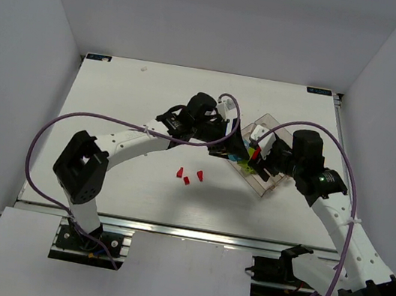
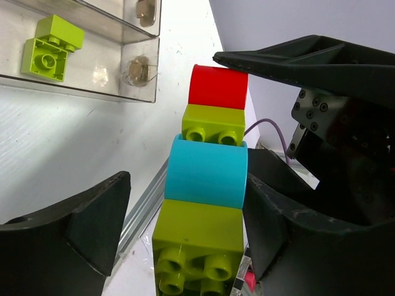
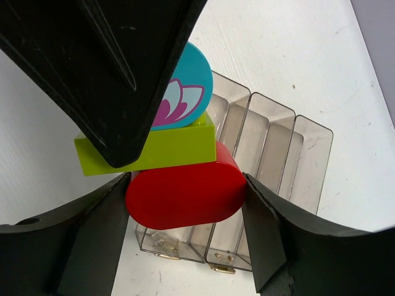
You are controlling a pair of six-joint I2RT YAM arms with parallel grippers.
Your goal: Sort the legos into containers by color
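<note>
Right tool (image 3: 185, 198) pinches red lego (image 3: 182, 191); left tool (image 2: 187, 185) straddles stack (image 2: 207, 176).

The stacked bricks (image 2: 207, 185) run red, yellow-green, cyan, yellow-green. The cyan brick (image 3: 185, 92) bears a purple-and-white petal print. Two yellow-green bricks lie in the clear tray (image 2: 74, 86). Loose red bricks (image 1: 186, 179) dot the white table (image 1: 130, 99).

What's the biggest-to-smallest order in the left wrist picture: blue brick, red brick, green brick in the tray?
1. The blue brick looks biggest, but it sits nearer the camera than the red one.
2. The red brick and either green brick in the tray look about alike, so I won't rank them.
</note>
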